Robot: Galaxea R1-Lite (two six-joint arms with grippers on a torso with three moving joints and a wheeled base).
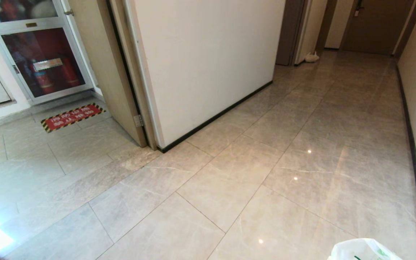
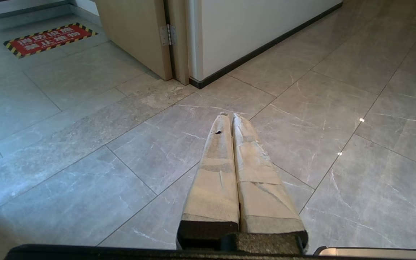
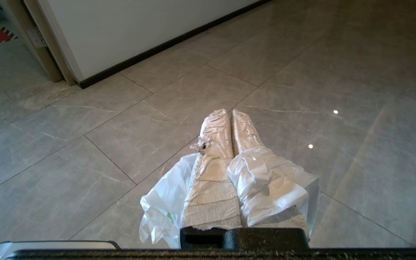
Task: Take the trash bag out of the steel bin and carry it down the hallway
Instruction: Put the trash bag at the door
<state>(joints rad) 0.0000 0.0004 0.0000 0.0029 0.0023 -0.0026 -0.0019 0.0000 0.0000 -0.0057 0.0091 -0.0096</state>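
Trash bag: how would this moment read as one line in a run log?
stage: carrying | right pincer: shut on trash bag | left pincer: shut, empty | place: hallway | steel bin: unseen

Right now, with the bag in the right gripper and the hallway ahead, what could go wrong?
1. The right gripper is shut on thin folds of the trash bag; the slack plastic draped over the fingers could slip or tear while driving.
2. Another white bag lies on the floor by the far doorway; the base could clip it.
3. The wall corner and open door stand close on the left; a wide turn may scrape them.
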